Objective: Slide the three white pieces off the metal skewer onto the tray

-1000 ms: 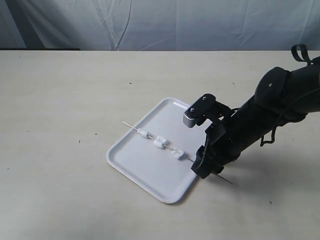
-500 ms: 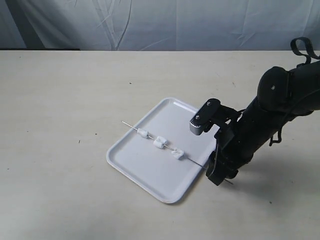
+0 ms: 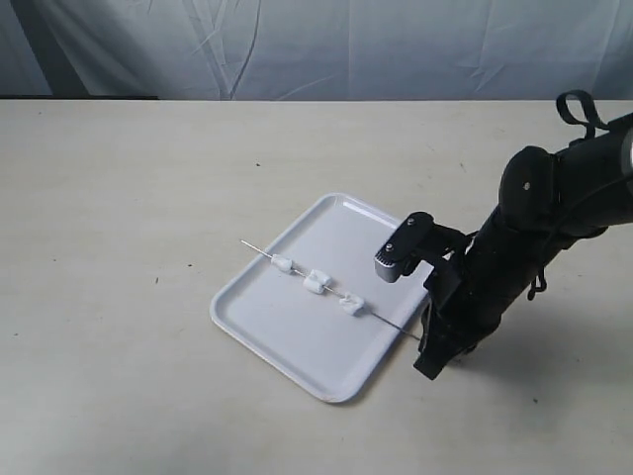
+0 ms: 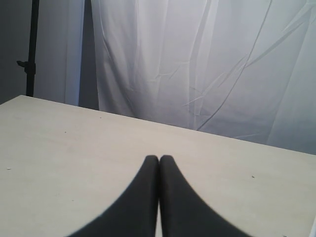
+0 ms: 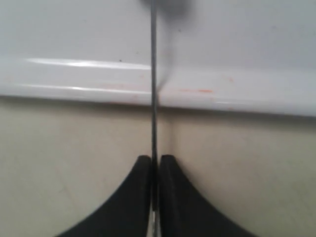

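Observation:
The white tray (image 3: 297,327) lies on the table in the exterior view. Across it runs the thin metal skewer (image 3: 391,323) carrying three white pieces (image 3: 317,283) in a row. My right gripper (image 3: 427,358) sits just off the tray's right edge, shut on the skewer's near end. In the right wrist view the skewer (image 5: 153,89) passes from between the fingertips of the right gripper (image 5: 153,159) over the tray rim (image 5: 74,79); the pieces are out of that view. My left gripper (image 4: 159,159) is shut on nothing above bare table, outside the exterior view.
The beige table (image 3: 119,198) spreads all round the tray. A pale curtain (image 3: 326,45) hangs behind the table's far edge. My right arm (image 3: 539,228) comes in from the right over the table.
My right gripper has shifted to the right along the skewer, from the tray's edge out to the rod's near end. The skewer and the pieces have stayed where they were.

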`<state>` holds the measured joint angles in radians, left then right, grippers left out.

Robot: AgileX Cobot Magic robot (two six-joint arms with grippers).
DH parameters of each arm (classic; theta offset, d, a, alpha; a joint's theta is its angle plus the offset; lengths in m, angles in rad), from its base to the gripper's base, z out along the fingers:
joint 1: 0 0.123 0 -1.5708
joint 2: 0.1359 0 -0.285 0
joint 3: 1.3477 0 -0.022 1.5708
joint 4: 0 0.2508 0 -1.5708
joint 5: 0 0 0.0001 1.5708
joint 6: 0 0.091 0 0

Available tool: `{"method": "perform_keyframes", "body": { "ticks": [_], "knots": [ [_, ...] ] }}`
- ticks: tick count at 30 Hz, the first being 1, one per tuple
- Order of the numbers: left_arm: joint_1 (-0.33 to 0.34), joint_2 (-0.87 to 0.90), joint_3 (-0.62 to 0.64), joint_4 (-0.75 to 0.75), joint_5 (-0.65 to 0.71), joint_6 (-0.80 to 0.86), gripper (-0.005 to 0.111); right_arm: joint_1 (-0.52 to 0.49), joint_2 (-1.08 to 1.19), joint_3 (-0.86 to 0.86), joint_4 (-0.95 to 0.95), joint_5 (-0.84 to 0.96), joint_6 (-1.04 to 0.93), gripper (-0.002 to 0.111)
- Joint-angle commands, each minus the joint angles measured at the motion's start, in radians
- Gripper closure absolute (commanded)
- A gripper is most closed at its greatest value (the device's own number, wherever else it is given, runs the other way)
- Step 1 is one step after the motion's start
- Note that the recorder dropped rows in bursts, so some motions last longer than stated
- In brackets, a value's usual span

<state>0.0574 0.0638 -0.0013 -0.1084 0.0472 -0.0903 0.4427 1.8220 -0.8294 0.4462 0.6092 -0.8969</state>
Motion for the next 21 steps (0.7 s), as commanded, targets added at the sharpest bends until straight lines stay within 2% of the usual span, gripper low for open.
{"method": "perform_keyframes", "body": {
  "ticks": [1,5,8,14,16,21],
  "knots": [
    [0.002,-0.005,0.001,-0.011,-0.022,-0.005,0.107,0.001,0.003,-0.003,-0.027,-0.018,0.019,0.109],
    [0.002,-0.005,0.001,-0.108,-0.047,-0.008,0.107,0.001,-0.049,-0.003,0.008,-0.065,0.042,0.109],
    [-0.005,-0.005,0.001,-0.288,0.066,-0.008,0.107,0.001,-0.114,-0.003,0.058,-0.053,0.042,0.109],
    [-0.132,-0.005,0.001,-0.593,0.15,0.063,0.107,0.001,-0.19,-0.003,0.174,-0.063,0.044,0.109],
    [-0.151,-0.005,0.001,-0.684,0.125,0.141,0.107,0.001,-0.21,-0.003,0.184,-0.054,0.044,0.109],
    [-0.151,-0.005,0.001,-0.917,-0.057,0.127,0.107,0.001,-0.236,-0.003,0.184,-0.032,0.038,0.109]
  ]
}}
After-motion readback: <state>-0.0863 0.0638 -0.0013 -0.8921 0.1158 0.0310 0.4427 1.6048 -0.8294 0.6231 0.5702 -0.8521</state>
